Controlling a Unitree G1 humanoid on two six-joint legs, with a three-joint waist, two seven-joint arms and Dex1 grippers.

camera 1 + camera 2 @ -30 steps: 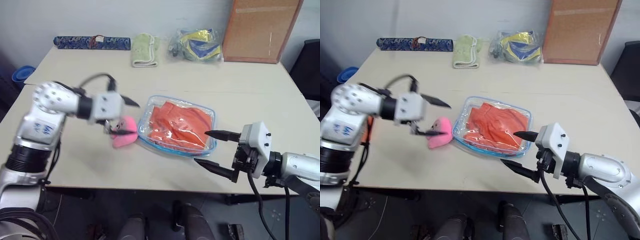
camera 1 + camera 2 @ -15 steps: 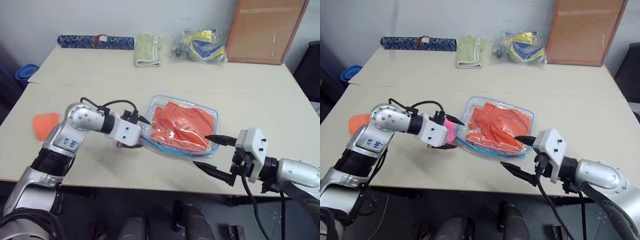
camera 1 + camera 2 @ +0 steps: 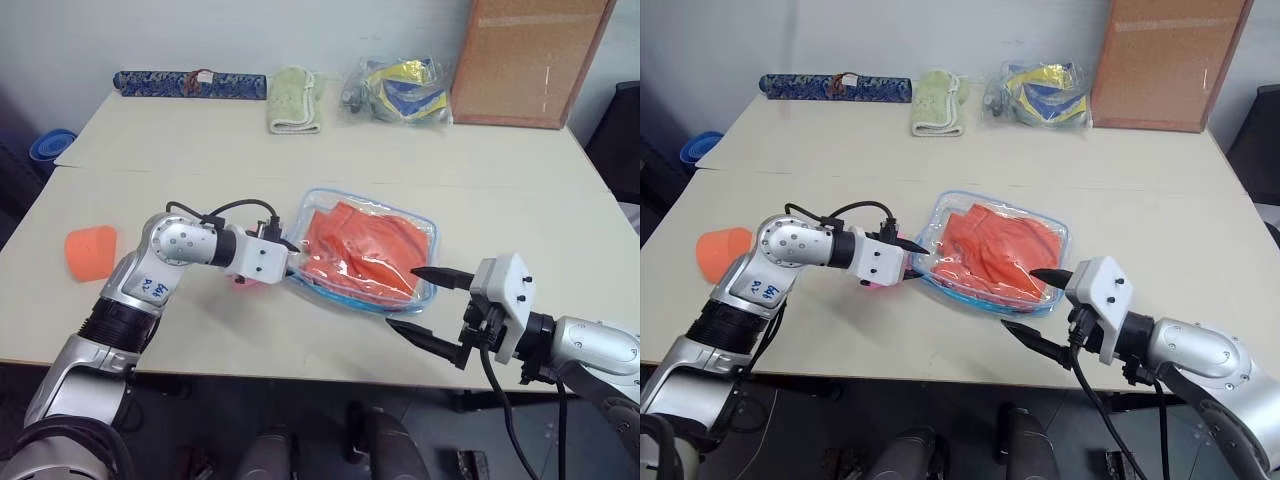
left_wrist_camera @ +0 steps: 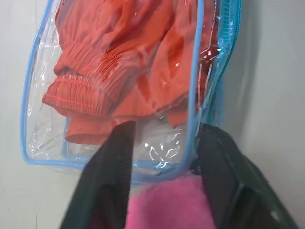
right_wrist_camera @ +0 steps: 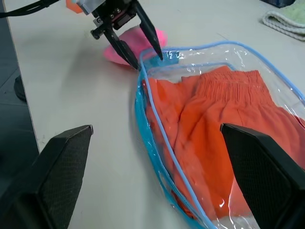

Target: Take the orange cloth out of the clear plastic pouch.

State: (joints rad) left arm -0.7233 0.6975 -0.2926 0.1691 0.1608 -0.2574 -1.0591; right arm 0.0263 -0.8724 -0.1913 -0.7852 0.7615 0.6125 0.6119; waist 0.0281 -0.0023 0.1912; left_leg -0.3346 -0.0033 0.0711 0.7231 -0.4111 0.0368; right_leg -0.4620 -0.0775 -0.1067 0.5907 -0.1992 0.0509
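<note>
The clear plastic pouch [image 3: 421, 224] with blue edging lies flat at the table's middle. Inside it sits the folded orange cloth [image 3: 365, 250]. My left gripper [image 3: 285, 262] is at the pouch's left end, its two black fingers [image 4: 112, 176] closed in on the pouch's blue-edged corner [image 4: 190, 119]. The pink plush charm [image 5: 138, 38] sits right behind that corner, between the fingers. My right gripper [image 3: 403, 298] hovers open just off the pouch's near right corner, with nothing between its fingers.
A small orange wedge block [image 3: 91, 250] lies at the left. Along the back edge are a dark patterned roll [image 3: 190, 84], a green towel [image 3: 292, 98], a clear bag of yellow-and-blue stuff [image 3: 400, 90] and a cork board [image 3: 525, 60].
My left arm has come down and reached right to the pouch's left end, and its jaws have narrowed from wide open onto the corner. The right gripper has stayed put.
</note>
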